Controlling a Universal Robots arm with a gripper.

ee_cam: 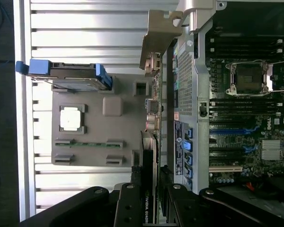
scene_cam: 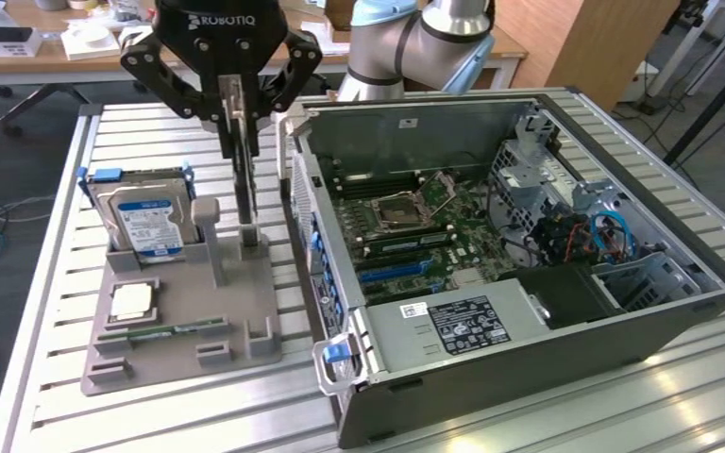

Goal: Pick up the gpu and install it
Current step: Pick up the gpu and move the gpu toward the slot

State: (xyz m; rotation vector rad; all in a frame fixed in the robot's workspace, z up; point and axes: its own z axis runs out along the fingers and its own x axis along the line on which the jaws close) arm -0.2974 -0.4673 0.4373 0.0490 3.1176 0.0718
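Open case (scene_cam: 551,368) top (near wall (scene_cam: 295,179) just beside gpu (scene_cam: 248,193))

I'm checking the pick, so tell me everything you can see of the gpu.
The gpu is a thin, flat, dark card standing upright on edge, with white lettering along the edge that shows in the wrist view. The gripper pinches its upper end from both sides. Its lower end is at a slot of the grey holder tray, beside the open computer case. Whether it has lifted clear I cannot tell.
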